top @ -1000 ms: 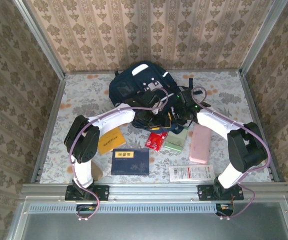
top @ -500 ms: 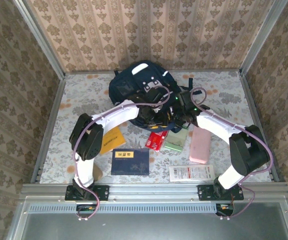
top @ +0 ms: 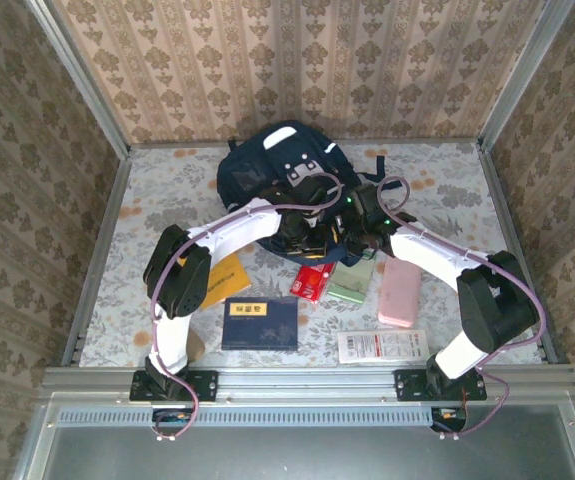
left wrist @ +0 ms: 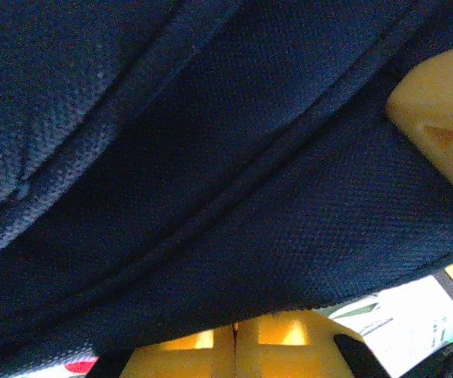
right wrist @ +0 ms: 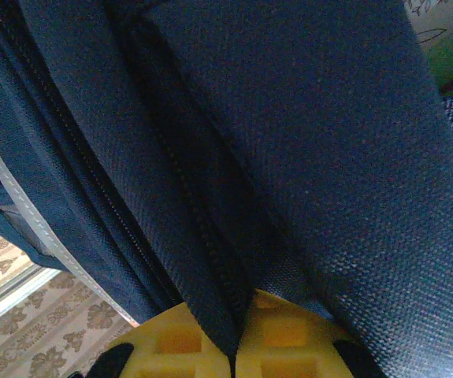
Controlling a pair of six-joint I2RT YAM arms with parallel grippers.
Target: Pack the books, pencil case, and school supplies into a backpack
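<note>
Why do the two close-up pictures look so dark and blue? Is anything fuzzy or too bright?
Left wrist view: the backpack hangs right at the lens and shades itself dark, fuzzier at upper left; the lower right corner glares white. Right wrist view: brighter, weave sharp, yellow fingers slightly soft. Top external view: even light, soft shadows, sharp.

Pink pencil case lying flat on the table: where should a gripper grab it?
Probably across its narrow middle, straight down from above: the pink oblong pencil case lies flat, and both long sides look free, with a gap to the pale green flat packet.
</note>
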